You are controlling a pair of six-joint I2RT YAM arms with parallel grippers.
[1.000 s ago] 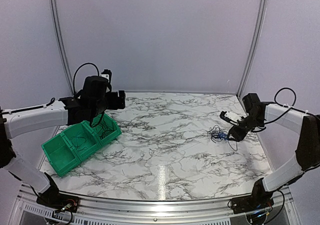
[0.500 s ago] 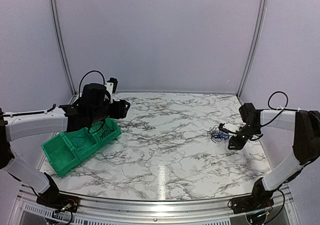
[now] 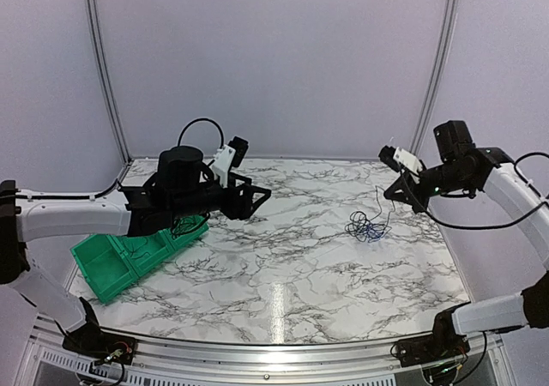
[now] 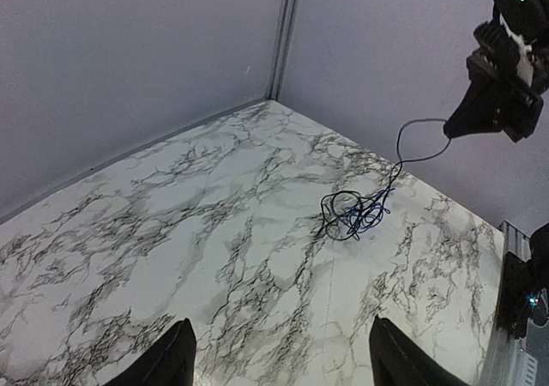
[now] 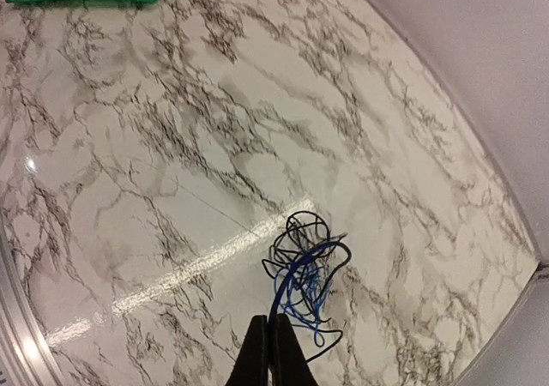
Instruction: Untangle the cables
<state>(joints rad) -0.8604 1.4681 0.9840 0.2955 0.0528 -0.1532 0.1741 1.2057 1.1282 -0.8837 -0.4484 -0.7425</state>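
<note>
**Right end effector pinching a strand of the cables above the counter**

The right end effector (image 5: 268, 334) was clenched on a thin strand of the cables (image 4: 352, 213), its fingers pressed together and raised off the counter (image 3: 283, 257). From the fingers the strand ran down toward 7 o'clock in the top view to the main knot, which lay on the counter at about 3 o'clock from its middle. The bundle's long axis therefore ran from 7 to 1 o'clock, with its raised end pointing up at the fingers. The left end effector (image 4: 281, 343) hung released with its fingers wide apart, facing the knot from 9 o'clock and well apart from it. A green bin (image 3: 111, 262) sat at 8 o'clock.
</note>
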